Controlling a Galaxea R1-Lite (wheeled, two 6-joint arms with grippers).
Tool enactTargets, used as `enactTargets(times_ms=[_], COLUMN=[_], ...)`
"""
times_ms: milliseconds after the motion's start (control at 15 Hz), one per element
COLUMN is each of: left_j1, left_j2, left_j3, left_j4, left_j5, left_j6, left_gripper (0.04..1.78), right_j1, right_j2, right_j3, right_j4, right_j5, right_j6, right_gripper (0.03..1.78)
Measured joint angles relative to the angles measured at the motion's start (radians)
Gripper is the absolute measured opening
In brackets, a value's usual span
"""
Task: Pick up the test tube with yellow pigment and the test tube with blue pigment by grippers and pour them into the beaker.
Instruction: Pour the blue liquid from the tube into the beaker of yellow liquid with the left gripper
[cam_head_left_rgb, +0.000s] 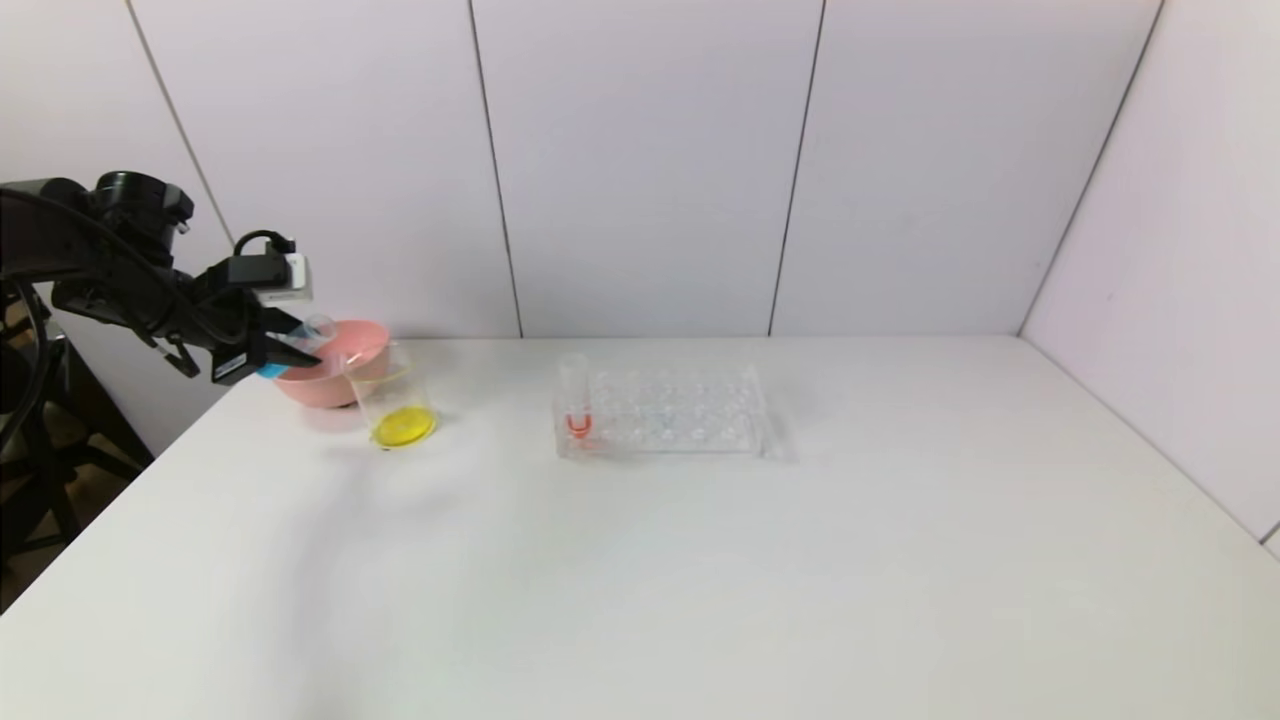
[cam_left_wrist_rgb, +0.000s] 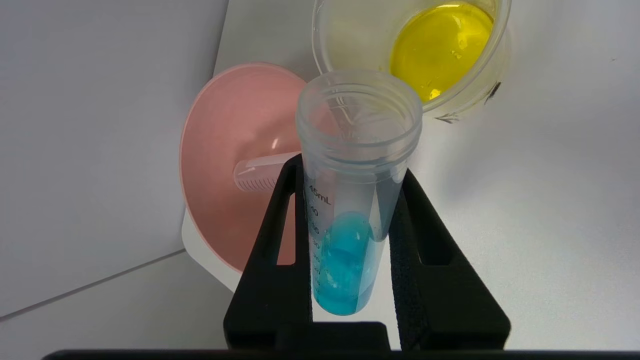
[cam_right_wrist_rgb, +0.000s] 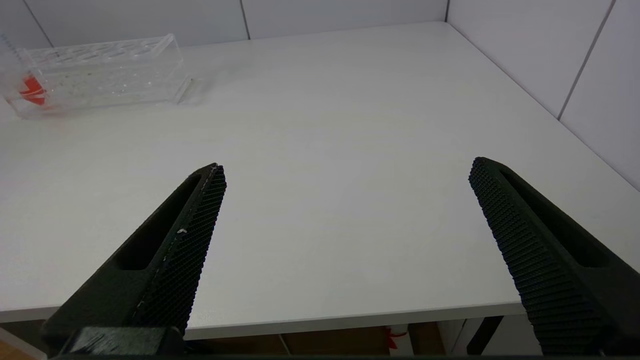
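My left gripper is shut on the test tube with blue pigment and holds it in the air at the table's far left. The tube is tilted, its open mouth pointing toward the beaker. The blue liquid sits in its round bottom. The beaker stands on the table with yellow liquid in it, just beyond the tube's mouth. No tube with yellow pigment is in view. My right gripper is open and empty above the table's front edge.
A pink bowl stands beside the beaker, with an empty clear tube lying in it. A clear rack in mid-table holds a red-tipped tube. The table's left edge is close to my left arm.
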Motion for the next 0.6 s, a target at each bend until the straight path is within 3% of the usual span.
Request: enactTargets(times_ms=[333,600], left_j1=[-0.022,-0.033], left_j2=[0.003,0.003], left_j3=[0.000,0.000], left_j4=[-0.008,-0.011], left_j5=[0.085,0.095], left_j6=[-0.004,-0.004], left_gripper=[0.46,0.46], right_j1=[0.000,0.000], right_j2=[0.000,0.000], right_j3=[0.000,0.000], right_j4=[0.000,0.000], right_j5=[0.000,0.000], right_j6=[0.000,0.000], right_gripper=[1.77,1.77])
